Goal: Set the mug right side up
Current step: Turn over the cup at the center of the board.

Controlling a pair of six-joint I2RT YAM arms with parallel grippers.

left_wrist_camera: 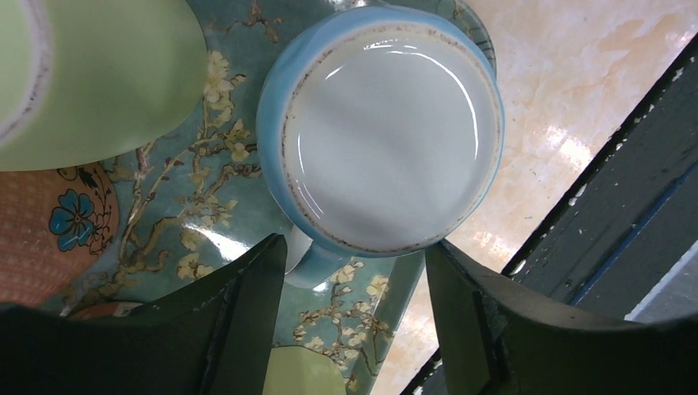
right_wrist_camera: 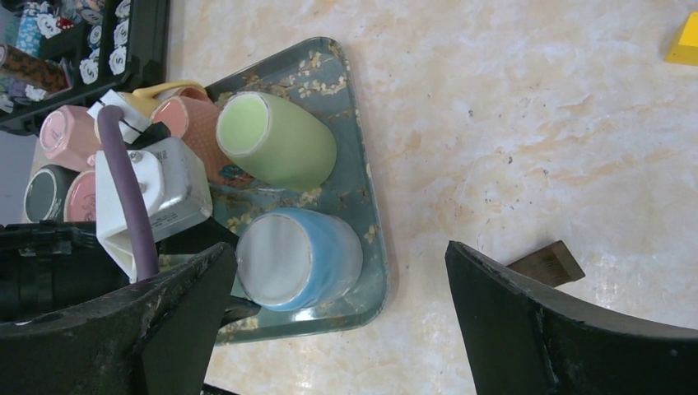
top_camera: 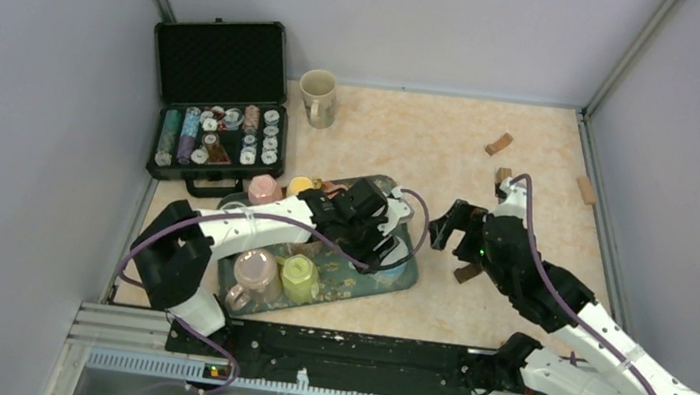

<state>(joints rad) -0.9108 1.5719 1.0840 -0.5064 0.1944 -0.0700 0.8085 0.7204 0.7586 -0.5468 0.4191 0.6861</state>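
Two grippers sit near the tray (right_wrist_camera: 350,193) on the table (right_wrist_camera: 535,123). The blue mug (left_wrist_camera: 391,132) stands upside down at the tray's right end, close to the rim. Its base faces up and its mouth is down on the tray.

The left gripper (left_wrist_camera: 354,247) is over the blue mug from above with its jaws apart. One finger (left_wrist_camera: 239,321) is just beside the handle (left_wrist_camera: 306,265), and the other is at the mug's wall past the handle, so the handle lies between them. Nothing is clamped. Whether the fingertips touch the mug cannot be told.

The right gripper (top_camera: 449,232) hangs just right of the tray over bare table. Its jaws are spread wide, it holds nothing, and it points toward the blue mug.

A green mug (right_wrist_camera: 276,140) is on the tray just beside the blue mug, with a strip of tray showing between them. More mugs crowd the tray's left part, among them a pink mug (top_camera: 254,271) standing bottom up and a second green one (top_camera: 299,277) next to it. The left arm's cable (right_wrist_camera: 132,197) runs over that cluster.

A wood block (right_wrist_camera: 547,263) lies on the table right of the tray, near the right gripper. A beige mug (top_camera: 318,96) stands upright at the far side of the table, off the tray. It is just beside the open black case (top_camera: 221,66), which holds chips.
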